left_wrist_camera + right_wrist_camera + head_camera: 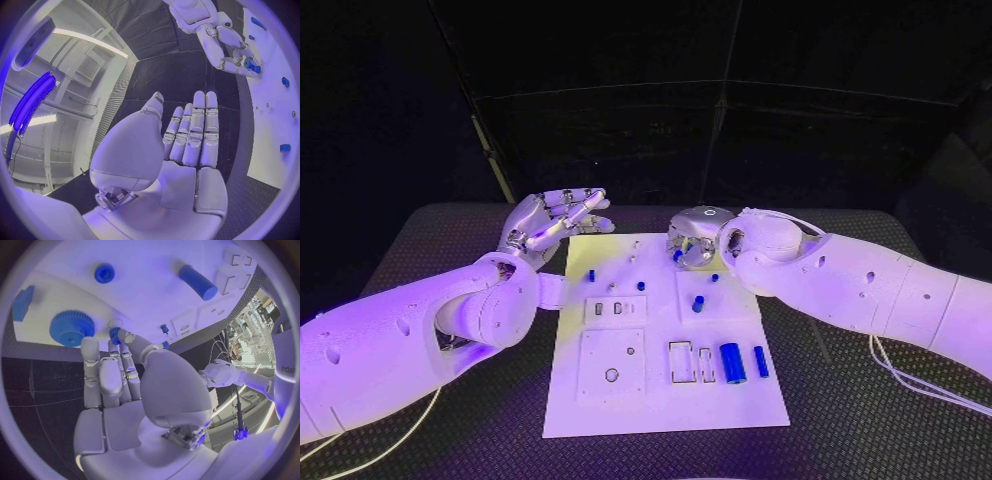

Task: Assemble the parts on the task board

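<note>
Left hand (557, 222) upper left of centre, fingers spread and holding nothing, just off the far left corner of the white task board (661, 400) mid-frame; right hand (697, 238) at the board's far edge pinching a small blue part (115, 333).

Surface finishes, as observed

Task board (661, 390): smooth matt white plate. Table (862, 420): black, woven-textured covering. Parts (730, 359): smooth blue plastic.

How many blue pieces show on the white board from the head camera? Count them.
7: two cylinders at the near right, four small pieces in the middle, one peg at the right hand; more may hide beneath it.
</note>
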Tool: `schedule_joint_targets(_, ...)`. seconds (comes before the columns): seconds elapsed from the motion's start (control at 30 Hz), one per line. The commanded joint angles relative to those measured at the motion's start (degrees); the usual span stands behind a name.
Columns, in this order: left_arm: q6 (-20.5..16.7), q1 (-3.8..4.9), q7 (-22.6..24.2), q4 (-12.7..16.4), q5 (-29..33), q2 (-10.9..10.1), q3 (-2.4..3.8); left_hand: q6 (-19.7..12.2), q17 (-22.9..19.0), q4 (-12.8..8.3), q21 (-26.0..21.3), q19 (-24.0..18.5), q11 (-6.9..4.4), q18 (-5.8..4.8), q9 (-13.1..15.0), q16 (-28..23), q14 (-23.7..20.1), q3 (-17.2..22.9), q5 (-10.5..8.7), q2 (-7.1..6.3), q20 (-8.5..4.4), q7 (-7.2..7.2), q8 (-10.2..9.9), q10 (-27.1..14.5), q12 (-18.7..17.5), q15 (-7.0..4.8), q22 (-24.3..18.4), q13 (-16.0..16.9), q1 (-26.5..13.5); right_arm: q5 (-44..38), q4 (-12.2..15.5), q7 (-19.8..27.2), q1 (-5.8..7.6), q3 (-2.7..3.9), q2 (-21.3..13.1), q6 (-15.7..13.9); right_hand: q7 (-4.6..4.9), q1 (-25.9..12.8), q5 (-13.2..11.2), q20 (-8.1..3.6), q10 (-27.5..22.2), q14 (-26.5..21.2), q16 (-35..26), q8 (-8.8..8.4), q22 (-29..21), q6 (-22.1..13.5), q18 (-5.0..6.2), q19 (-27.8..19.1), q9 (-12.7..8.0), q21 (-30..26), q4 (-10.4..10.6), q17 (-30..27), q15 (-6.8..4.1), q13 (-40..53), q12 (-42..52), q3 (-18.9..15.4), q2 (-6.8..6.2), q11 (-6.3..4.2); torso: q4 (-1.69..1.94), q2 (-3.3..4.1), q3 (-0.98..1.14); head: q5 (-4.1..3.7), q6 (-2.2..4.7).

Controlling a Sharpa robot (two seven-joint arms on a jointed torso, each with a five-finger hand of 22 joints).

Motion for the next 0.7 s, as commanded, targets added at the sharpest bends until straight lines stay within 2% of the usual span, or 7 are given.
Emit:
schedule_joint_targets(0.03, 0.65, 0.08, 0.21, 0.1, -0.31, -0.04, 0.06, -0.08, 0.07, -0.28, -0.39, -0.05, 0.16, 0.65, -0.05, -0.13, -0.09, -0.18, -0.24, 0.17, 0.26, 0.4, -0.19, -0.05, -0.35, 0.18, -0.06, -0.08, 0.49, 0.34, 0.84, 0.85, 0.15, 0.05, -0.05, -5.41, -0.01, -0.35, 0.11, 0.28, 1.61, 1.33, 0.32, 0.1, 0.2, 0.46, -0.45, 0.01, 0.06, 0.44, 0.06, 0.18, -0.39, 0.15, 0.1, 0.44, -0.23, -1.22, 0.04, 0.02, -0.03, 0.09, 0.21)
schedule_joint_targets(0.33, 0.67, 0.08, 0.21, 0.09, -0.31, -0.01, 0.06, -0.08, 0.11, -0.37, -0.41, -0.05, 0.17, 0.65, -0.05, -0.2, -0.08, -0.19, -0.23, 0.2, 0.28, 0.41, -0.25, -0.08, -0.41, 0.19, -0.09, -0.08, 0.58, 0.45, 0.17, -0.37, 0.15, 0.05, 1.78, -10.19, 0.15, -1.23, -0.3, 0.41, 1.56, 1.35, 0.71, 0.03, 0.62, 0.56, -0.51, 0.0, 0.06, 0.9, 0.52, 0.5, -0.28, 0.13, 0.04, 1.03, -0.71, -1.14, 0.13, 0.17, -0.01, 0.36, 0.24)
schedule_joint_targets(0.7, 0.72, 0.09, 0.16, 0.09, -0.31, -0.13, 0.06, -0.08, 0.11, -0.37, -0.41, -0.05, 0.17, 0.65, -0.05, -0.2, -0.08, -0.19, -0.23, 0.2, 0.28, 0.41, -0.25, -0.08, -0.41, 0.19, -0.09, -0.08, 0.58, 0.38, -3.95, -0.3, 0.18, 0.05, 5.94, -11.07, 0.19, -1.95, -0.59, 0.53, 1.46, 1.35, 0.94, -0.03, 0.75, 0.57, -0.54, -0.05, 0.05, 1.05, 1.01, 0.67, -0.2, 0.12, 0.01, 1.21, -1.0, -1.1, 0.28, 0.29, -0.12, 0.51, 0.16)
